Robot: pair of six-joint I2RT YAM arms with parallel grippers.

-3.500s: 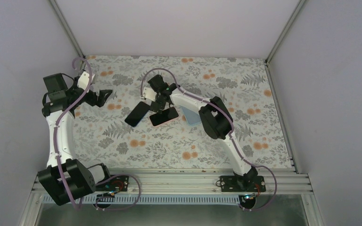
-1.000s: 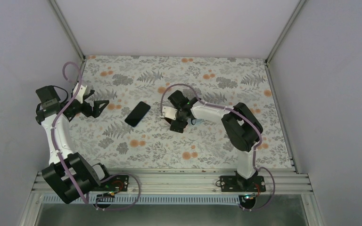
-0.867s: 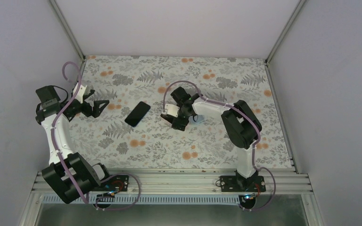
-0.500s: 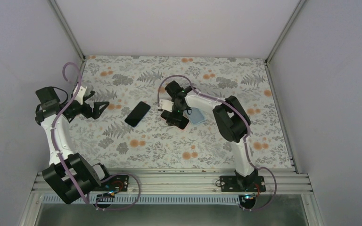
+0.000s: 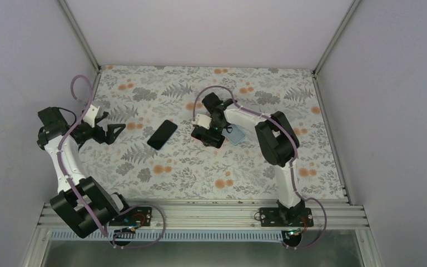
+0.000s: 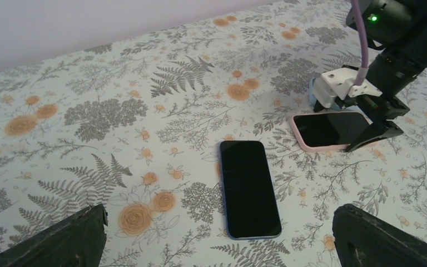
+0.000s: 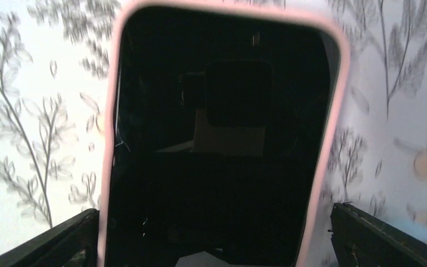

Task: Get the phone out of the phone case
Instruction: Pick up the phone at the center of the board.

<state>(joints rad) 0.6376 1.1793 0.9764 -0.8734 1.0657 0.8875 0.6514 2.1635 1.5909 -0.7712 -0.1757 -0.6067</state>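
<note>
A black phone in a pink case lies screen up on the floral table, near the centre. It fills the right wrist view and shows in the left wrist view. My right gripper is open and low over it, one finger on each side of the case. A second black phone with a blue rim lies bare left of centre, also seen in the left wrist view. My left gripper is open and empty, well left of that phone.
A light blue case lies on the table just right of the pink-cased phone, partly under the right arm. The enclosure's walls and metal posts bound the table on the left, right and back.
The right gripper has moved from beside the pink-cased phone to low over it, and that phone now lies further right. The left arm has shifted a little toward the front.
</note>
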